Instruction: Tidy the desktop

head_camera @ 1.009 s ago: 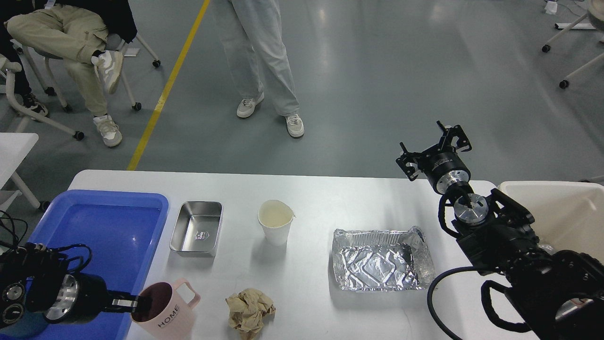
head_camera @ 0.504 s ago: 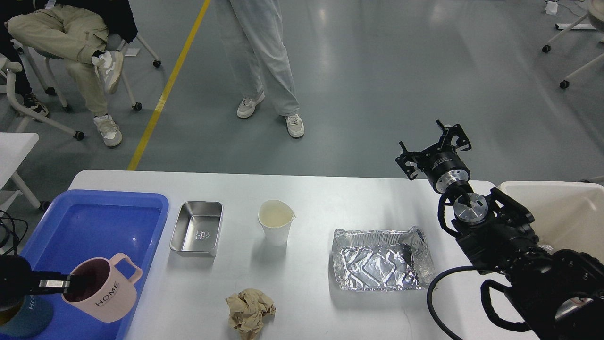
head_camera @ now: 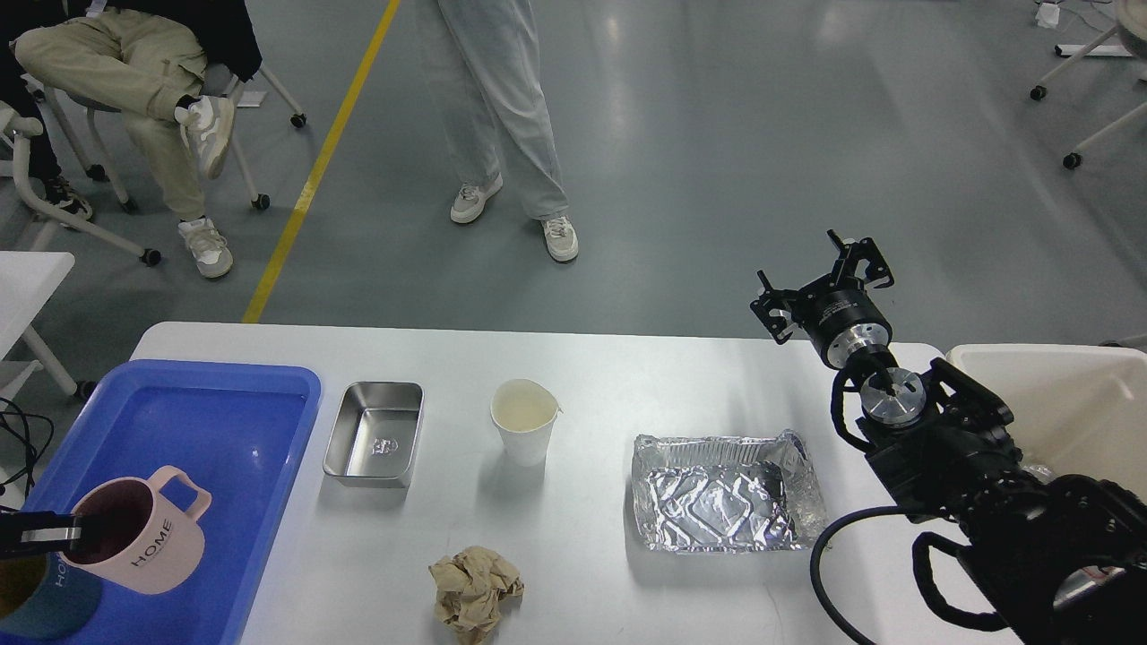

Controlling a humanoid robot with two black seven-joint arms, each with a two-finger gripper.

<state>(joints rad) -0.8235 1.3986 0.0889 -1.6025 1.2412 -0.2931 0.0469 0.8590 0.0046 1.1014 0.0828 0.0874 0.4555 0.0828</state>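
The white desktop [head_camera: 627, 376] spans the view. My left gripper [head_camera: 72, 535] comes in from the left edge and is shut on the rim of a pink mug marked HOME [head_camera: 148, 548]. It holds the mug tilted over the near part of the blue tray [head_camera: 224, 421]. My right gripper [head_camera: 820, 278] is open and empty above the desktop's far right edge. On the desktop lie a steel tray [head_camera: 372, 434], a white paper cup [head_camera: 524, 430], a foil tray [head_camera: 721, 493] and a crumpled paper ball [head_camera: 475, 587].
A dark teal mug [head_camera: 40, 602] sits in the blue tray's near left corner, just under the pink mug. A cream bin [head_camera: 1066, 403] stands at the right end. People and wheeled chairs are beyond the far edge.
My left gripper has carried the pink mug leftward from the desktop's front edge to over the blue tray. The right arm has not moved.
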